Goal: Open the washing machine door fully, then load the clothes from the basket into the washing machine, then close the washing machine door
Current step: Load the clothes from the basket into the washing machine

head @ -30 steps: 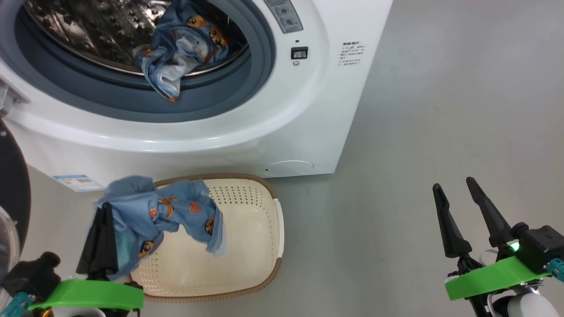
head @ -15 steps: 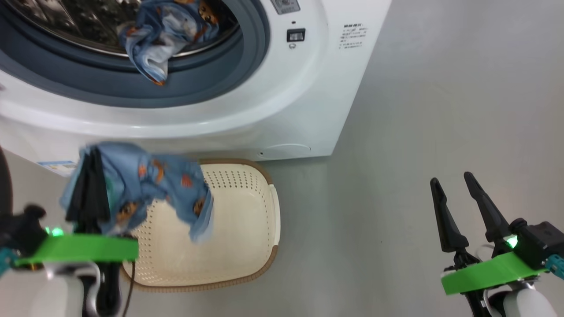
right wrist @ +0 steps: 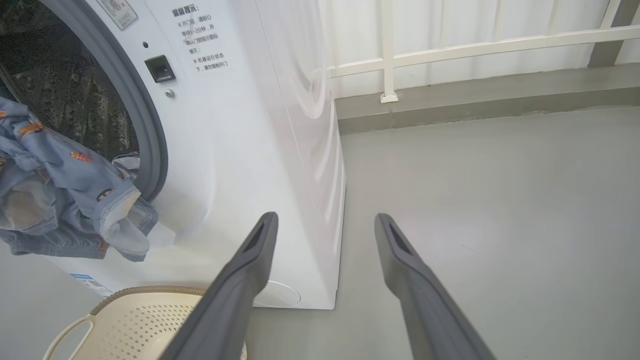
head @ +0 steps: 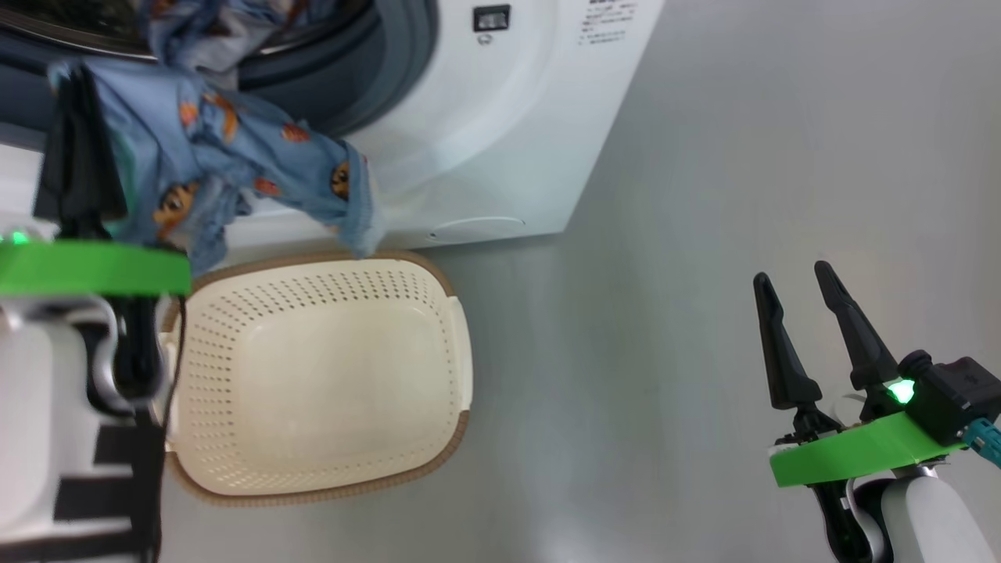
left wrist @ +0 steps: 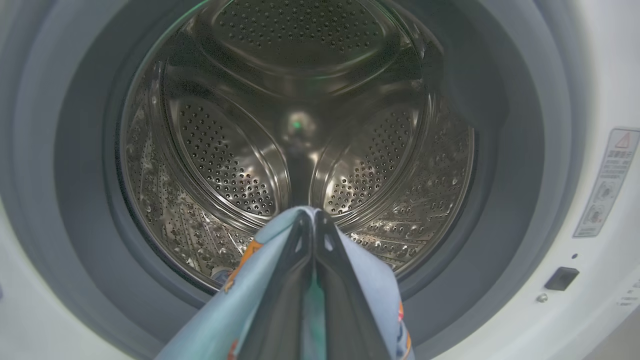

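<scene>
Before the left part of the washing machine (head: 485,141) front, the left gripper (left wrist: 313,222) has its jaws pressed together on a light blue printed garment (head: 235,156). The cloth is pinched between them and hangs down to either side of the fingertips. The left wrist view looks straight along those fingers into the steel drum (left wrist: 300,100), so they point at the middle of the opening, just outside the grey-blue gasket (left wrist: 500,150). Gripping near one end probably lets the rest of the cloth trail in behind the fingers.

The garment's long axis runs sideways across the machine's front, from the fingers rightward and slightly down. Its free end hangs by the machine-side rim of the basket (head: 313,391). Another printed piece (head: 188,23) lies at the drum's lip.

The basket sits on the floor right at the foot of the machine with its bottom bare, so the held garment looks like the last to load. Well to the right of the machine, the right gripper (head: 791,274) hangs with its jaws spread wide and nothing between them, likely parked out of the way until the door needs closing.
</scene>
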`<state>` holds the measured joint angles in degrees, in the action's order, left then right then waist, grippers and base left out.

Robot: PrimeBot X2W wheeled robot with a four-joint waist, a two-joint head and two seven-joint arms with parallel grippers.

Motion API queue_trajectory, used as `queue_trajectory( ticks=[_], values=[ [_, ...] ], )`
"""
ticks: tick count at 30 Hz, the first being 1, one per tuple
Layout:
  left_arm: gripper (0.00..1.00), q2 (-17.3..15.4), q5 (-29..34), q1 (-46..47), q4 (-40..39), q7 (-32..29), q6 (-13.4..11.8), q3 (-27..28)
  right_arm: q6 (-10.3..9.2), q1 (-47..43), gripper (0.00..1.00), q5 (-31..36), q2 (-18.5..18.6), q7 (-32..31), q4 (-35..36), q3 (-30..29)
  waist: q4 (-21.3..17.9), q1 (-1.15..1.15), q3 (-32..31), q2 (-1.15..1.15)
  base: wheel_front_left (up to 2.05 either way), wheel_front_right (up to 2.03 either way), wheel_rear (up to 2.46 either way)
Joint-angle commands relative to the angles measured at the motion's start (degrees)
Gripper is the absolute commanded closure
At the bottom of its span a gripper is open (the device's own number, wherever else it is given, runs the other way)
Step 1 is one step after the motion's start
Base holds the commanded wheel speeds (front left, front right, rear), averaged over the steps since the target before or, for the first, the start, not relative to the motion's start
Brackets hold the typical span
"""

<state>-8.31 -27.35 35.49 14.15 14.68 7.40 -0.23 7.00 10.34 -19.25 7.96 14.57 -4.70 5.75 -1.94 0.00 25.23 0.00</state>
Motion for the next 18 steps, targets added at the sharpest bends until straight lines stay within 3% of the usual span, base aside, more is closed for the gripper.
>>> queue_trajectory(
  ticks=[1, 18],
  values=[
    [1.00, -2.50, 0.51, 2.18, -0.22, 0.31, 0.09, 1.51, 0.48, 0.55, 0.00, -0.07, -0.02, 0.43, 1.44, 1.30, -1.20, 0.00, 1.37, 0.00, 0.00, 0.00, 0.00],
    [1.00, -5.89, 1.27, 22.55, 27.16, 0.32, 0.09, -3.38, 0.48, 3.29, 0.00, 0.02, -1.61, 0.43, 1.54, 2.55, -4.89, 0.00, 5.88, 0.00, 0.00, 0.00, 0.00]
  ],
)
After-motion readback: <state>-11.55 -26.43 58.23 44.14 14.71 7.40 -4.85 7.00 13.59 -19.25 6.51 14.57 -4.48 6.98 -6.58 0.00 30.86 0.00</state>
